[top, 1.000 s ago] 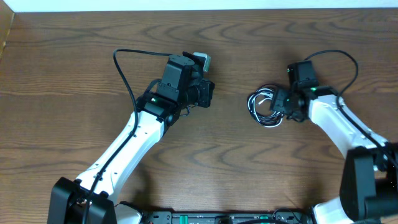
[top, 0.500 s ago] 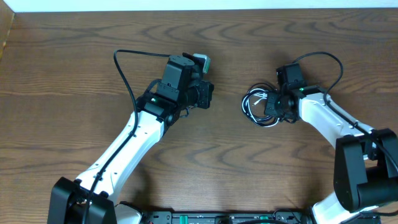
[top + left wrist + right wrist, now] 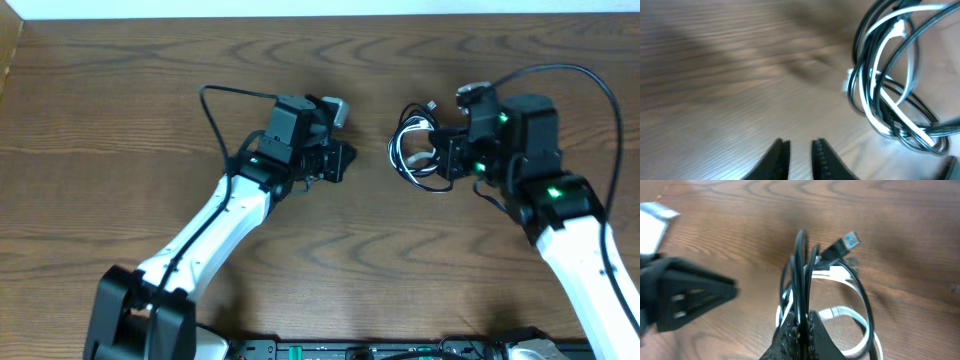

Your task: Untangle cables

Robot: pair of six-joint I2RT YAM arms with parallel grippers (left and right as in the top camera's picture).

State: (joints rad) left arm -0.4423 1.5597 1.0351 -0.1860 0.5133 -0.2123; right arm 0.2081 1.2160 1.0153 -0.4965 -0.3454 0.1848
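Shifted since before, cables (image 3: 800,275) pinched by right fingers (image 3: 787,342) (left fingers (image 3: 777,160) barely apart)

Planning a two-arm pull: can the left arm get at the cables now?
Probably yes. Only bare table lies between the left pincer and the cables, which the right pincer grips from the opposite side, leaving the near loops exposed.

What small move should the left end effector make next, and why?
Probably open the left end effector wider and ease it toward the cables. The right end effector is shut on the bundle, black and white loops interlaced, while the left one stands narrowly parted, empty, short of the loops. A second grip seems needed to pull strands apart.
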